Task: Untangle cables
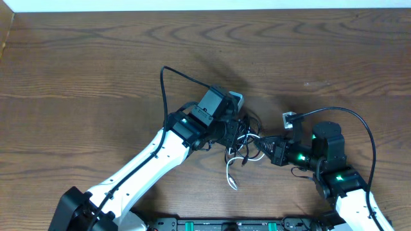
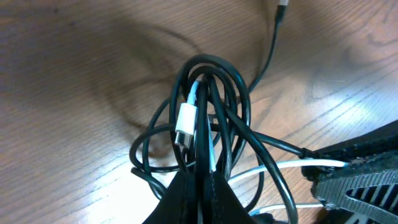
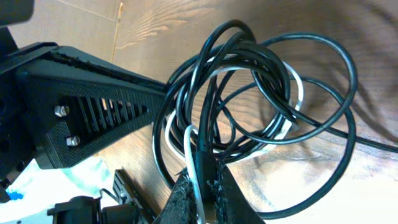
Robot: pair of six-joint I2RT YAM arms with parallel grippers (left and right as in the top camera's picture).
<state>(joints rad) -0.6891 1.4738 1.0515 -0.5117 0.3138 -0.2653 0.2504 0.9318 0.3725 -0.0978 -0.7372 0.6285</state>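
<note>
The cables (image 1: 243, 142) hang knotted in a small tangle above the table's middle, between both grippers. Several black loops (image 2: 214, 87) wrap a white cord whose plug (image 2: 185, 124) shows in the bundle. A white tail (image 1: 232, 180) trails toward the front edge. My left gripper (image 1: 232, 133) (image 2: 203, 190) is shut on black and white strands at the tangle's left side. My right gripper (image 1: 262, 145) (image 3: 203, 194) is shut on a white strand (image 3: 193, 155) and a black one at the right side. One black cord runs off to a metal plug (image 2: 283, 5).
Thick black arm wires (image 1: 164, 83) (image 1: 359, 122) arc above the left arm and over the right arm, the latter ending at a small white connector (image 1: 289, 119). The arms' base rail (image 1: 231, 225) lines the front edge. Bare wooden tabletop (image 1: 83, 58) spreads to the back and left.
</note>
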